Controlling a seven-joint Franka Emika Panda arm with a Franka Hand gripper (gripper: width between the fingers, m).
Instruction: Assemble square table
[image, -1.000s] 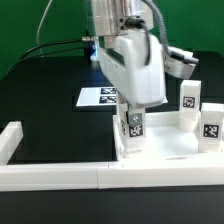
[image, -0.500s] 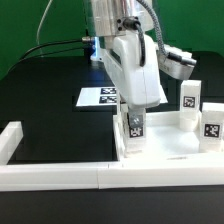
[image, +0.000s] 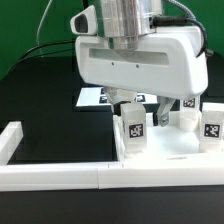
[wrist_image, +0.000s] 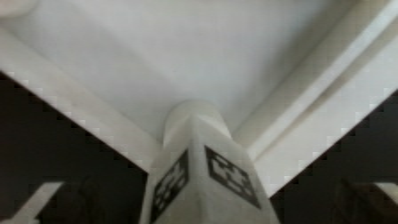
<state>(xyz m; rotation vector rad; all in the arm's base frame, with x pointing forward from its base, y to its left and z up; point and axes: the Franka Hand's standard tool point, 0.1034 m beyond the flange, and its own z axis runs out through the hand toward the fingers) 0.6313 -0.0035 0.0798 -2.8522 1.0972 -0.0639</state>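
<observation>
The square table's white slab (image: 175, 147) lies flat at the exterior view's right, against the low wall. One tagged white leg (image: 133, 129) stands upright in its near-left corner socket. Two more tagged legs (image: 211, 123) (image: 190, 100) stand on the right side; a fourth is not visible. My gripper (image: 140, 110) hangs broadside over the near-left leg, open, one finger on each side of it. In the wrist view the leg (wrist_image: 201, 165) rises between my fingertips (wrist_image: 39, 203), with dark gaps on both sides, above the slab (wrist_image: 196, 50).
A long low white wall (image: 60, 176) runs along the front, with a short arm (image: 10, 140) at the exterior view's left. The marker board (image: 93, 97) lies on the black table behind the gripper. Cables hang at the back.
The gripper has turned around the upright leg, from side-on to broadside, and its fingers now stand apart from the leg. The leg stays upright.
</observation>
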